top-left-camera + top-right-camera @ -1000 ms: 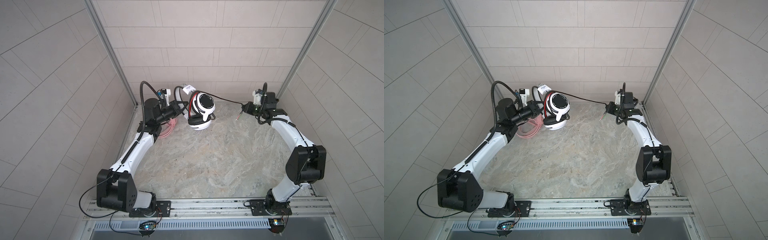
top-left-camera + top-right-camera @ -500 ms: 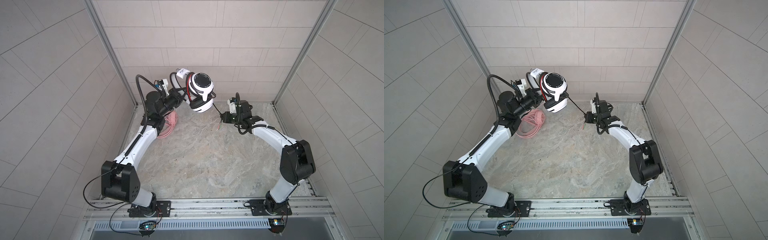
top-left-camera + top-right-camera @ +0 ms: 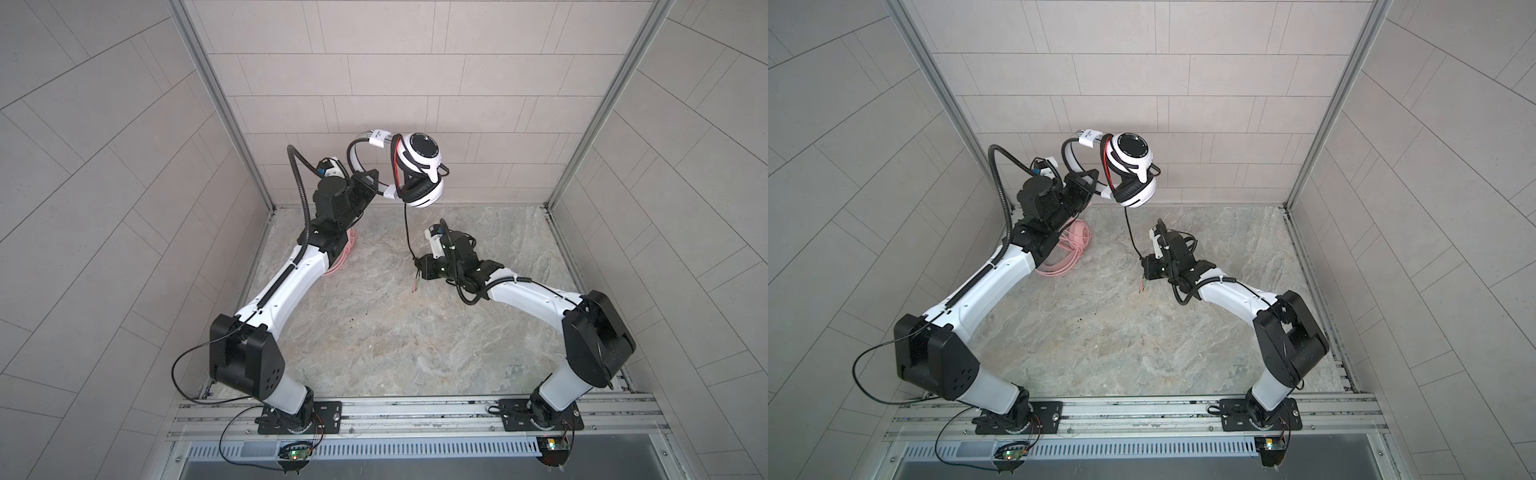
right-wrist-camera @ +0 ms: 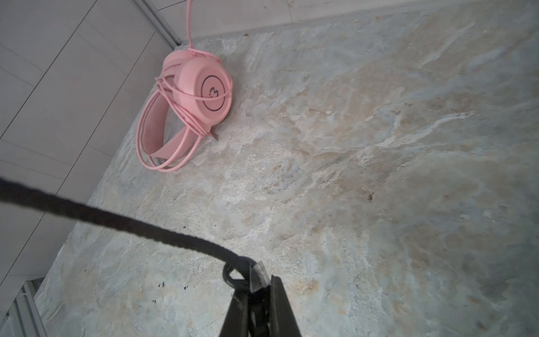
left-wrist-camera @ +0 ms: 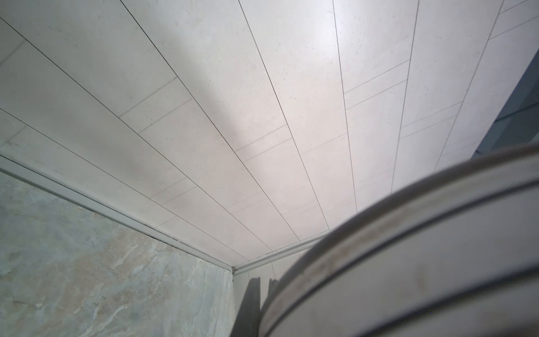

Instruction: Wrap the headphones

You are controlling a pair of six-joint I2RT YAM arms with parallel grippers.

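The white-and-black headphones (image 3: 419,166) (image 3: 1133,166) hang in the air near the back wall. My left gripper (image 3: 376,188) (image 3: 1097,183) is shut on their headband (image 5: 408,262), which fills one corner of the left wrist view. Their black cable (image 3: 406,228) (image 4: 116,218) drops from the lower ear cup to my right gripper (image 3: 417,264) (image 4: 253,286), which is shut on it just above the floor near its frayed end (image 3: 415,284). The pink headphones (image 4: 201,90) (image 3: 1075,243) lie on the floor by the back left corner with their thin cable looped around them, partly hidden behind my left arm in both top views.
Tiled walls (image 3: 415,83) close in the stone-patterned floor (image 3: 395,340) on three sides. A metal rail (image 3: 415,409) with both arm bases runs along the front edge. The pink cable's end leans up against the back wall (image 4: 189,20).
My left gripper has moved the white-and-black headphones toward the back wall. My right gripper has swung from the back right corner to the middle, bringing the black cable down with it.
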